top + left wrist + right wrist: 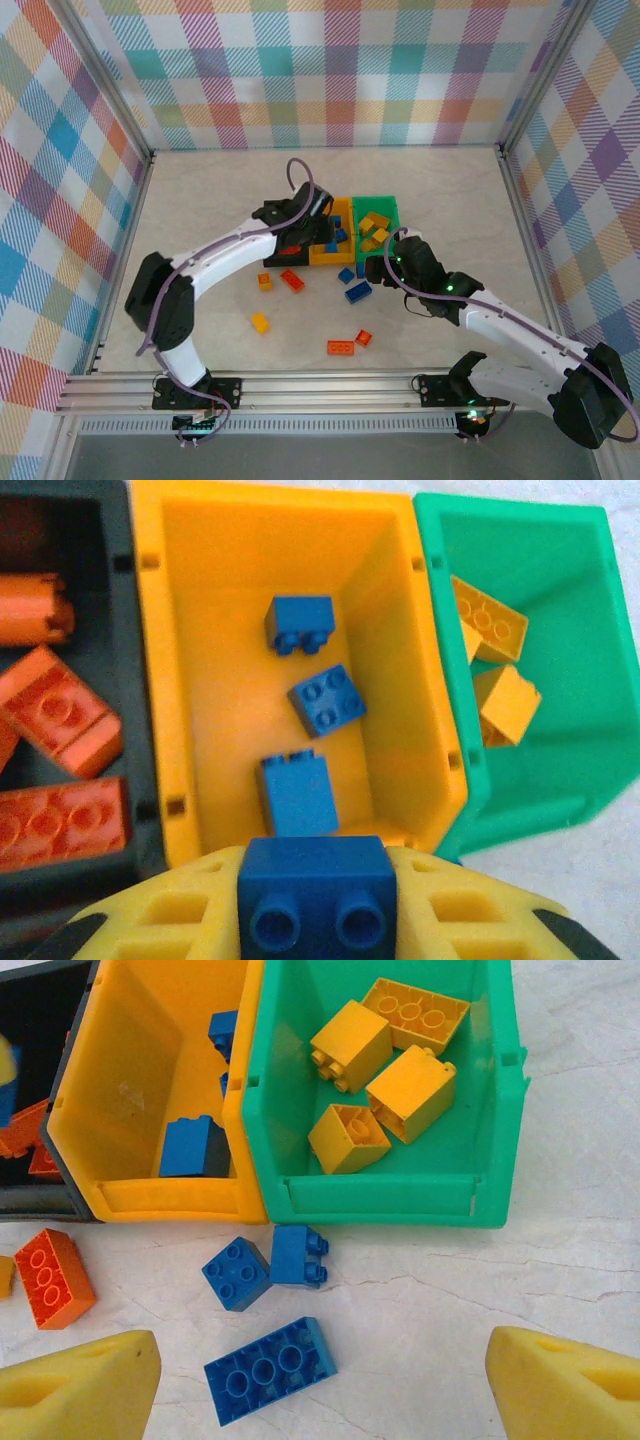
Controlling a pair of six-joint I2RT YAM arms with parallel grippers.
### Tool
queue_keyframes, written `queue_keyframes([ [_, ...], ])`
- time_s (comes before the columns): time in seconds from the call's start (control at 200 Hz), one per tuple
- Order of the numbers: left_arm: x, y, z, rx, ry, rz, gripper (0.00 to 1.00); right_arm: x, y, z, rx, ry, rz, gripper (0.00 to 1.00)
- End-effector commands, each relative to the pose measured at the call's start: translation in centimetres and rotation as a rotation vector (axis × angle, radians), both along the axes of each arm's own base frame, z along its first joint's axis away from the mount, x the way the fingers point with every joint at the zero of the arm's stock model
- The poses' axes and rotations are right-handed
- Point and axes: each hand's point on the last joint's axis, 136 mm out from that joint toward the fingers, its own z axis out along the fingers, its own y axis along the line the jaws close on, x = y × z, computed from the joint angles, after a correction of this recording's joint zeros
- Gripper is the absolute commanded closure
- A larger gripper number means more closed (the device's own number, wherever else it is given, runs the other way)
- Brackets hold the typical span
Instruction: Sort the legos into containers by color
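Across the pale marbled tabletop (200, 200), closed in by plaid walls (340, 70) and a metal rail (300, 385) at the near edge, both your arms reach toward the middle. Three bins stand there touching in a row: the black bin (135, 630), the yellow-orange bin (155, 680) and the green bin (380, 1200). From above, your left arm (225, 255) lies across the black bin and covers most of it.

Your left gripper (318, 905) hangs above the left part of the yellow-orange bin, its foam pads (150, 920) pinched tight on a blue brick (318, 885). Beneath it, three loose blue bricks (327, 700) lie on that bin's floor. Orange-red bricks (60, 715) fill the black bin beside it, and yellow bricks (410, 1092) sit in the green one.

Your right gripper (325, 1392) hovers over the table just in front of the green bin, spread wide and holding nothing. The bins' front walls stand between it and the sorted pieces. A long blue brick (270, 1368) lies well below its pads. Just beyond that, two small blue bricks (237, 1273) touch each other below the seam of the yellow-orange and green bins. An orange-red brick (55, 1278) rests to their left.

Nearer your bases, well apart from the bins, lie an orange-red pair (340, 347) and one yellow brick (260, 322).
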Motion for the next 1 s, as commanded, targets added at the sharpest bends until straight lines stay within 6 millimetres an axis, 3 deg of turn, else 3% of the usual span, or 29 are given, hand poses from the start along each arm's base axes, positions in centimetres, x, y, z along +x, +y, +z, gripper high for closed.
queue_keyframes([
  [0.0,1.1,-0.1,-1.6,0.054,0.055,-0.018,0.69,0.0,0.1,0.1,0.029,0.002,-0.008,0.15],
  [0.15,2.9,-0.5,-2.9,0.074,0.078,-0.001,0.68,-0.1,0.1,0.0,0.031,0.005,-0.005,0.15],
  [0.31,3.6,-1.0,-3.8,0.093,0.101,-0.002,0.54,-0.3,0.1,-0.2,0.027,0.015,0.003,0.15],
  [0.47,3.5,-1.4,-2.7,0.063,0.092,-0.016,0.39,-0.3,0.1,0.2,0.035,0.007,0.001,0.14],
  [0.56,2.3,-1.7,-1.3,0.032,0.085,-0.041,0.34,-0.2,0.0,0.4,0.032,0.001,-0.004,0.14],
  [0.64,0.1,-2.1,0.0,0.012,0.065,-0.095,0.28,-0.2,-0.1,0.4,0.027,0.002,-0.008,0.14],
  [0.75,-4.4,-2.4,0.0,0.001,0.077,-0.213,0.21,-0.1,-0.1,0.2,0.030,0.009,-0.015,0.14],
  [0.995,-16.9,-1.4,-5.2,0.061,0.173,-0.494,0.14,0.2,0.0,-0.2,0.045,0.020,-0.020,0.14],
])
